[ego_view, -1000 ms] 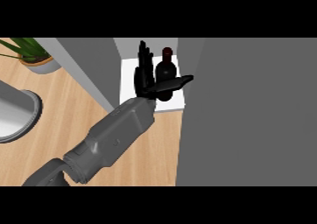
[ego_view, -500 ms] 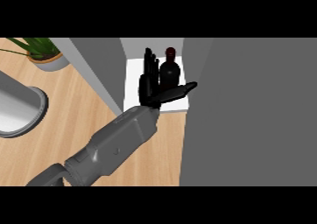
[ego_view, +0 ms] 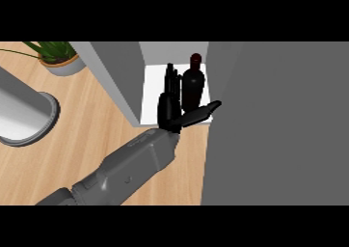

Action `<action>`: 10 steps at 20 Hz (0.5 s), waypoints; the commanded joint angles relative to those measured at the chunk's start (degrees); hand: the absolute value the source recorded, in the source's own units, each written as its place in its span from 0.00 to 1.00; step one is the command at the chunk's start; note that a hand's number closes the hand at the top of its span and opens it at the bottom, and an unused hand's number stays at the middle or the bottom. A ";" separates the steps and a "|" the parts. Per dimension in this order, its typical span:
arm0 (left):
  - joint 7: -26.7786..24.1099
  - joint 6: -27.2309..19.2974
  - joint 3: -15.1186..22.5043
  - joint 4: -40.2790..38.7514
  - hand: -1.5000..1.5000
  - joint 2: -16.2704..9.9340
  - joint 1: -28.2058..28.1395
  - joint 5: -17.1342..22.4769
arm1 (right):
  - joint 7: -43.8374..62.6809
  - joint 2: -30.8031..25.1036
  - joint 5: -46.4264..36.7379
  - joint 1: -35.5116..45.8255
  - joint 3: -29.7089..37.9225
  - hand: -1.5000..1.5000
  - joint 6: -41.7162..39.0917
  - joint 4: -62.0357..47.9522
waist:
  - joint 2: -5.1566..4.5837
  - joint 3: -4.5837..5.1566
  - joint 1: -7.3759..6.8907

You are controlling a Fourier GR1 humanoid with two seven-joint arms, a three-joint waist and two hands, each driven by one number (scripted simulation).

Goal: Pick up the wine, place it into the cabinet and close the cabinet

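Head view showed one grey forearm reaching from about 7 o'clock toward the cabinet (ego_view: 127, 91) at 12 o'clock. Which arm it was could not be told for sure; it looked like the left. Its hand (ego_view: 170, 108) had fingers (ego_view: 168, 84) straight and the thumb spread toward 2 o'clock, holding nothing. The wine (ego_view: 192, 87) stood upright on the white cabinet floor, just beside the fingers at their 2 o'clock. A plant (ego_view: 58, 57) sat at 10 o'clock on the counter (ego_view: 77, 130).

Counter (ego_view: 77, 130) looks like pale matt wood; wine bottle (ego_view: 192, 87) dark and glossy; cabinet (ego_view: 277, 120) panels smooth matt grey.
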State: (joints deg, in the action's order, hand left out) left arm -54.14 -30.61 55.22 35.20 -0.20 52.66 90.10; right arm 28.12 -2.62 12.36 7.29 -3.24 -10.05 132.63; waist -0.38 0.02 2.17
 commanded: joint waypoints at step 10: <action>-2.17 0.00 -2.67 7.74 0.00 -0.98 -10.24 -12.95 | 0.91 -2.02 1.64 -1.96 3.43 0.00 -0.47 2.49 | 0.43 -0.02 -2.01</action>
State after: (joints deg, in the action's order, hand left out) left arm -54.96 -31.53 53.62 42.07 -1.00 45.64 81.51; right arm 28.35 -3.26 12.12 5.08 -2.20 -9.97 134.49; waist 0.03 0.00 0.34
